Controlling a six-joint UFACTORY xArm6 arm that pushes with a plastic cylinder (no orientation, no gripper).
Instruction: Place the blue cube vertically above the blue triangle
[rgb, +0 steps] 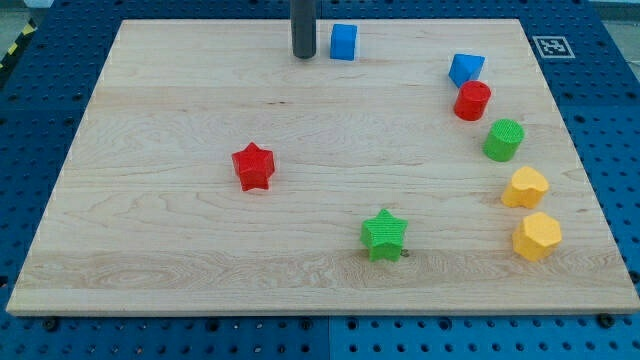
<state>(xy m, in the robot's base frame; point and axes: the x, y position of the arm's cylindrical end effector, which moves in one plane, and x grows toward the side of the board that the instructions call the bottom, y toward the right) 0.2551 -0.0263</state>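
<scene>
Green star (384, 235) in the foreground, my tip (303, 55), a plain rod with no jaws to open or close, stands just left of the blue cube (343, 42) at the view's top, well left of the blue triangle (465, 69); the push rightward appears undone.

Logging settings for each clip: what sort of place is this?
Probably a robotics lab bench: a wooden board on a blue perforated table, a printed marker tag, and small coloured blocks.

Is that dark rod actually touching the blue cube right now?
Apart. In the camera view, a strip of bare wood shows between my tip and the blue cube; my tip stands just to the cube's left.
</scene>
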